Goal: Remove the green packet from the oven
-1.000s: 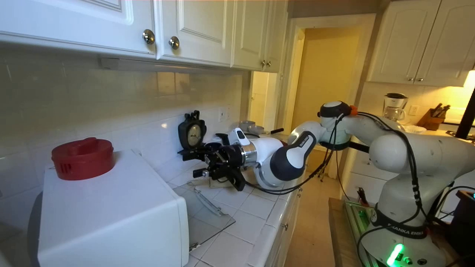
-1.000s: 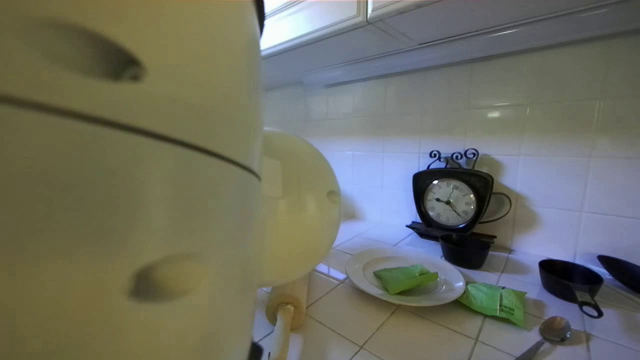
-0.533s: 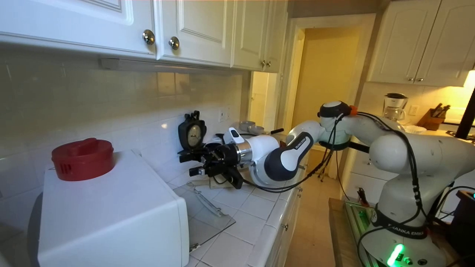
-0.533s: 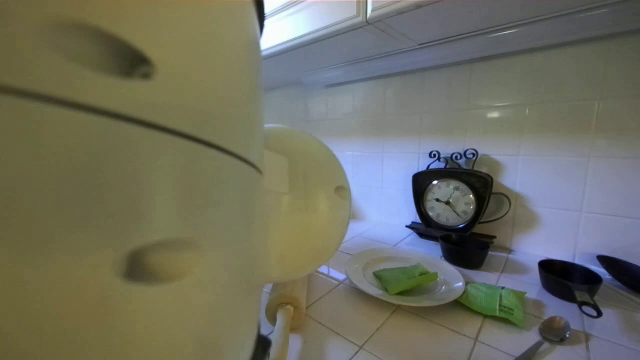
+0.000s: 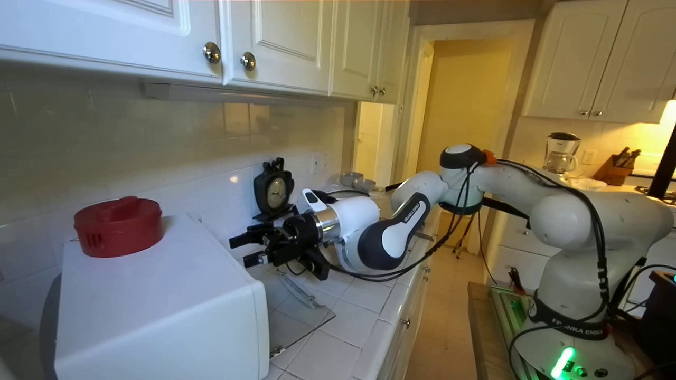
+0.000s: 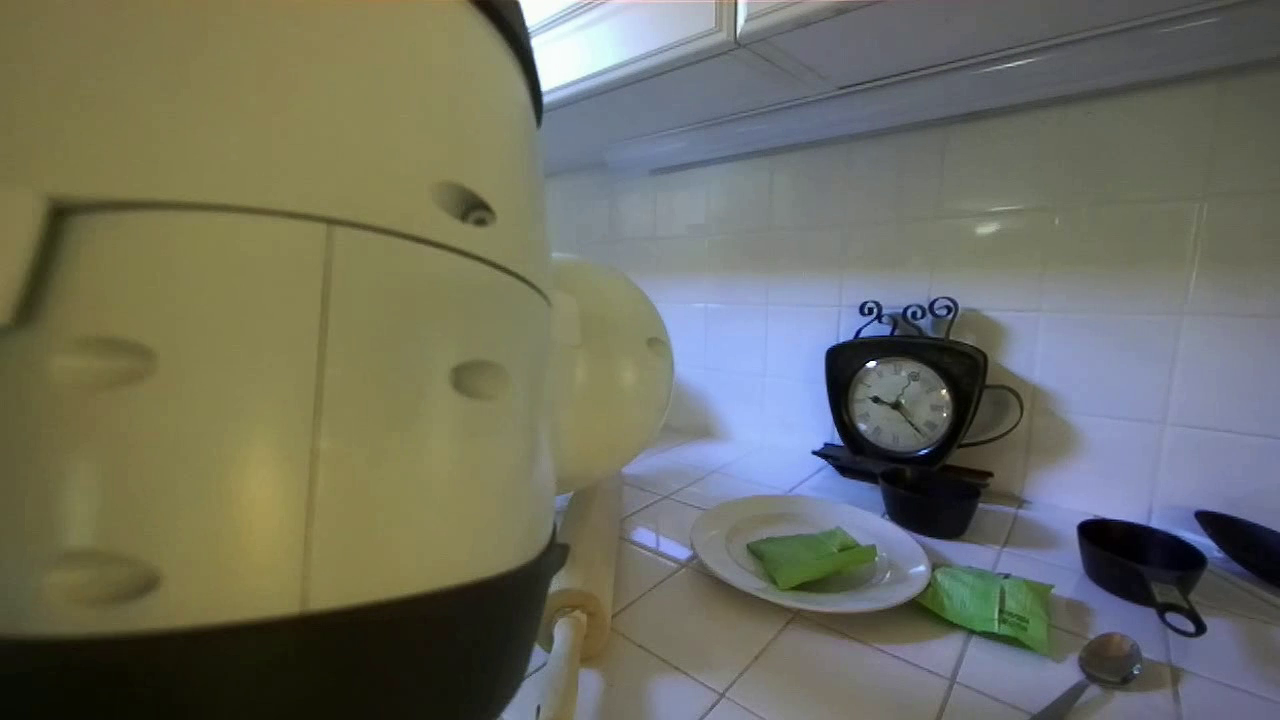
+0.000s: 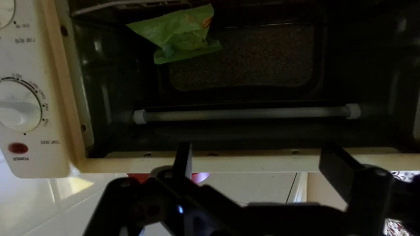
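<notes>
The oven [image 5: 158, 306] is standing open; I am holding my gripper [image 7: 256, 147] near it, jaws apart; the green packet [image 7: 183, 34] is lying inside, awaiting grasp and removal.

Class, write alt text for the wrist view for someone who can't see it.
A green packet lies inside an open oven, with the open gripper in the foreground. The control panel at picture left reads upside down.

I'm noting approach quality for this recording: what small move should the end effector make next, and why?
Probably lower the open end effector slightly before reaching in: in the upside-down wrist view it overlaps the top edge of the oven, while the green packet appears lower, farther inside.
</notes>
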`<state>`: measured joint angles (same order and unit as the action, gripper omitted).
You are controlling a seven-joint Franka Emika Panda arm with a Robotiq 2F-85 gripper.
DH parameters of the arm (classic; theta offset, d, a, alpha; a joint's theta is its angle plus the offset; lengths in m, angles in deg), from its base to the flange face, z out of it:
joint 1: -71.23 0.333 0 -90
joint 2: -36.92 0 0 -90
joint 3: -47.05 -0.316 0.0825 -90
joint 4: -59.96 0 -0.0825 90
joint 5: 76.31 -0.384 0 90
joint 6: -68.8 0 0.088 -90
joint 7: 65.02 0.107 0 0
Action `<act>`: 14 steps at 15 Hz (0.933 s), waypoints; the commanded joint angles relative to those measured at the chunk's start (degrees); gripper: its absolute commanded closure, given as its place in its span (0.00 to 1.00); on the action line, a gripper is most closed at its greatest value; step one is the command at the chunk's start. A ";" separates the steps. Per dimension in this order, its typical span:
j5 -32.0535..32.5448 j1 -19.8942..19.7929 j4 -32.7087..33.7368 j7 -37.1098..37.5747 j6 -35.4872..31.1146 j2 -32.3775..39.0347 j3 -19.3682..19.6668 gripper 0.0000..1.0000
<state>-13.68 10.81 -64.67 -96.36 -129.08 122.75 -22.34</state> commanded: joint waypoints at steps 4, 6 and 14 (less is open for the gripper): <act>8.43 1.76 6.00 6.44 -4.43 0.00 4.45 0.00; 10.94 2.83 8.70 8.10 -4.87 0.01 5.10 0.00; 23.58 11.90 20.30 20.49 -7.43 -0.01 7.32 0.00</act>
<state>3.86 17.87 -50.25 -82.59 -133.88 122.75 -16.59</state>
